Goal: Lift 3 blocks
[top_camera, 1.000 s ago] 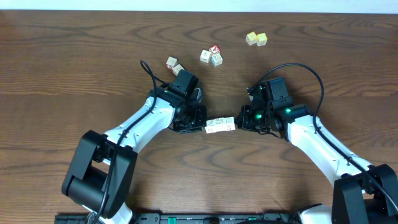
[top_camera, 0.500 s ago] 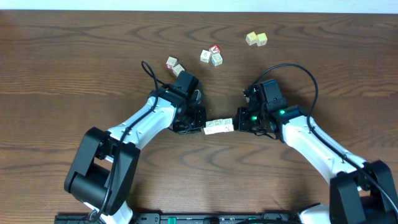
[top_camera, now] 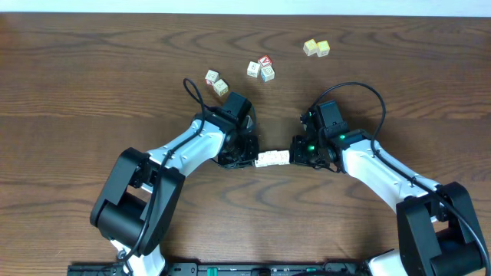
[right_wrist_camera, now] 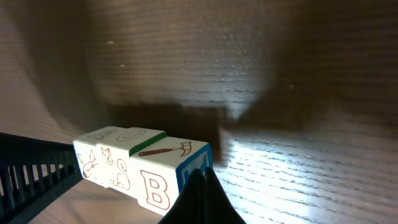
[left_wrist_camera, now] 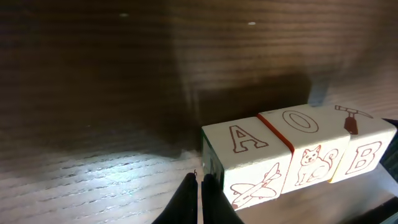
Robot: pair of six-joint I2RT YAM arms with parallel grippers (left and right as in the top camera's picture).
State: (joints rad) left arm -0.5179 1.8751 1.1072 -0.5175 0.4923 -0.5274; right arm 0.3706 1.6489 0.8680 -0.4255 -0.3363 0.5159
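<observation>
A dark brown wood-grain table [top_camera: 92, 100] fills almost the whole overhead view, and a pale strip [top_camera: 245, 6] runs along the top edge of the frame. Of the room, nothing else shows.

Just below the middle of the frame, the row of three whitish cubes [top_camera: 272, 159] lies slightly slanted between the two arms. The left gripper [top_camera: 252, 159] has its fingers pressed together, with the tip against the row's left end. The right gripper [top_camera: 294, 153] is likewise closed to a point and pushes on the other end. Neither pinches a cube; the row is squeezed between them.

Loose cubes sit in the upper part of the frame, well apart from the row:
- a pair of pale cubes [top_camera: 215, 81] at centre left
- a cluster of three cubes with red and bluish faces [top_camera: 261, 67] near the centre
- two pale yellow cubes [top_camera: 315, 47] further right

A black cable [top_camera: 192, 88] loops above the left arm.

The wrist cameras show what the overhead view is too small to resolve. In the left wrist view, the cubes carry reddish outline prints:
- an A cube [left_wrist_camera: 249, 165] with an aeroplane on its side
- an O cube [left_wrist_camera: 305, 149] with a cat
- a B cube [left_wrist_camera: 360, 149] with a small pick on top

A dark shadow lies on the wood behind the row and apart from it, so the row seems to hang clear of the table. A bright patch of light [left_wrist_camera: 93, 180] falls at lower left.

The right wrist view shows the blue-edged end face touching the closed fingertips, and a black ribbed part [right_wrist_camera: 31, 177] at lower left.
</observation>
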